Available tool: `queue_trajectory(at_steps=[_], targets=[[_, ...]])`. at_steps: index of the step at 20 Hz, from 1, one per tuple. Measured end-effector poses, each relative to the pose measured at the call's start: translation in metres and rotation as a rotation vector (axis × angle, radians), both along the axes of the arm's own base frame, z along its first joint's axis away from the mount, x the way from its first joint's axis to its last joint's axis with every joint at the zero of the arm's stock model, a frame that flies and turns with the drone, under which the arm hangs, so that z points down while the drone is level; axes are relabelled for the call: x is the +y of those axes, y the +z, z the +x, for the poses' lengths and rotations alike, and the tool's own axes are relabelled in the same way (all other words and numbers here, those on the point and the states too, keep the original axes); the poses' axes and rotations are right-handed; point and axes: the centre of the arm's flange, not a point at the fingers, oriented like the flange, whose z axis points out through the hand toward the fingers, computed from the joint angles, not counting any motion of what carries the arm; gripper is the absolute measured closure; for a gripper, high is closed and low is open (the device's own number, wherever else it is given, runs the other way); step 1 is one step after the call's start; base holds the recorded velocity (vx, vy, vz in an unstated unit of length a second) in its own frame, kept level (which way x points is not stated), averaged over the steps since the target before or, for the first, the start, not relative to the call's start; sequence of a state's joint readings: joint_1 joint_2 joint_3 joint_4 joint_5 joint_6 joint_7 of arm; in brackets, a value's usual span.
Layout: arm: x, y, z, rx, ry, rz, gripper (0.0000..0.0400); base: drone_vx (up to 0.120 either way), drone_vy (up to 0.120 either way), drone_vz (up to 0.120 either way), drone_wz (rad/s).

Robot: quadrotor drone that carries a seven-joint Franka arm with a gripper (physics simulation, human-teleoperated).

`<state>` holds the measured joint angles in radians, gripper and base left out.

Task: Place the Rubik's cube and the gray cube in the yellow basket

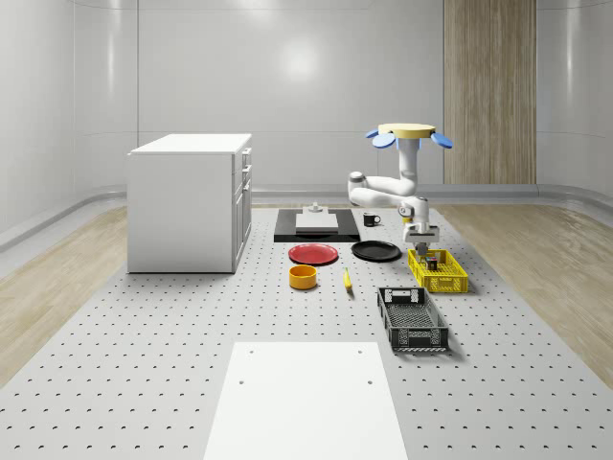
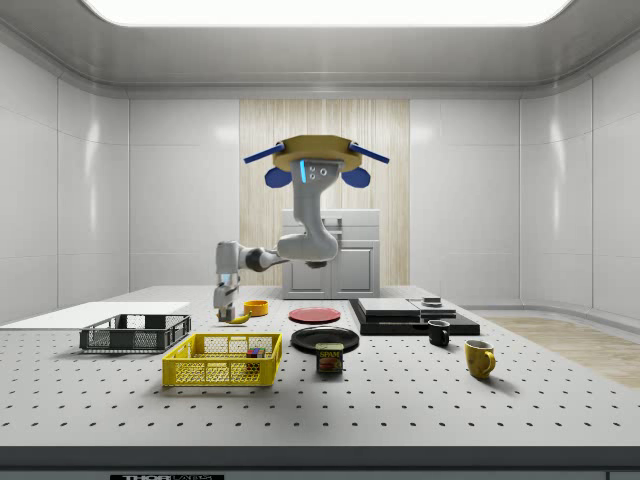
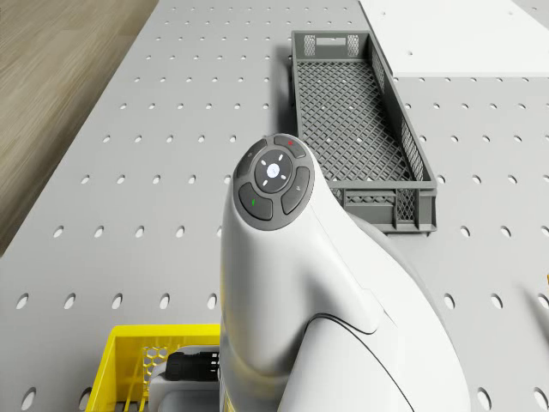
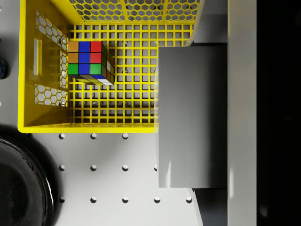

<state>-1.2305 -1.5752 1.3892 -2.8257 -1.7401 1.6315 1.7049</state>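
1. Rubik's cube (image 4: 89,61) is already lying inside the yellow basket (image 4: 28,94), on its grid floor and close to the middle of one end wall, as seen in the wrist view; one half of the task is judged done.

2. The gray cube (image 4: 193,117) is seen held close under the wrist camera as a large gray block, partly over the basket's floor and partly over the worktop (image 4: 108,179) beyond the basket's rim. It is flanked by a pale finger (image 4: 242,113) on one side, so the pincer (image 1: 421,241) is judged to be pinching the gray cube.

3. The step in hand is judged to be the delivery of the second cube: it is carried above the basket but has not yet been let go.

4. For the next move, the cube would need to be brought wholly inside the rim, away from the edge it straddles and clear of the Rubik's cube, and only then released; a release while it overhangs the rim could tip it out onto the worktop.

5. The drone (image 2: 315,155) is seen hovering above the worktop, near the yellow basket and just beyond the black plate (image 1: 375,251). The arm (image 2: 300,245) is hung below it, bent outward at the elbow, with the wrist turned straight down so that the pincer hangs over the basket's far end in the whole-scene view.
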Motion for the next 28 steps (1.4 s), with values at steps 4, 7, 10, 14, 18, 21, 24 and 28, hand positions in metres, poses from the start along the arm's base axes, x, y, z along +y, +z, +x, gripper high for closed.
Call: queue_trajectory(at_steps=[4,7,10,14,18,21,24,28], targets=[[0.0000,0.0000,0.0000,0.000,0.000,0.000,0.0150,0.000,0.120,-0.050,0.000],[0.0000,0.0000,0.0000,0.000,0.000,0.000,0.0150,0.000,0.120,-0.120,0.000],[0.0000,0.0000,0.0000,0.000,0.000,0.000,0.0150,0.000,0.120,-0.120,0.000],[0.0000,0.0000,0.0000,0.000,0.000,0.000,0.0150,0.010,0.020,-0.110,0.000],[0.0000,0.0000,0.0000,0.000,0.000,0.000,0.0150,0.120,0.000,0.000,0.000],[0.0000,0.0000,0.0000,0.000,0.000,0.000,0.0150,0.080,0.027,0.000,0.000],[0.0000,0.0000,0.0000,0.000,0.000,0.000,0.0150,0.000,0.120,0.000,0.000],[0.0000,0.0018,0.0000,0.000,0.000,0.000,0.0150,0.000,0.050,0.000,0.000]])
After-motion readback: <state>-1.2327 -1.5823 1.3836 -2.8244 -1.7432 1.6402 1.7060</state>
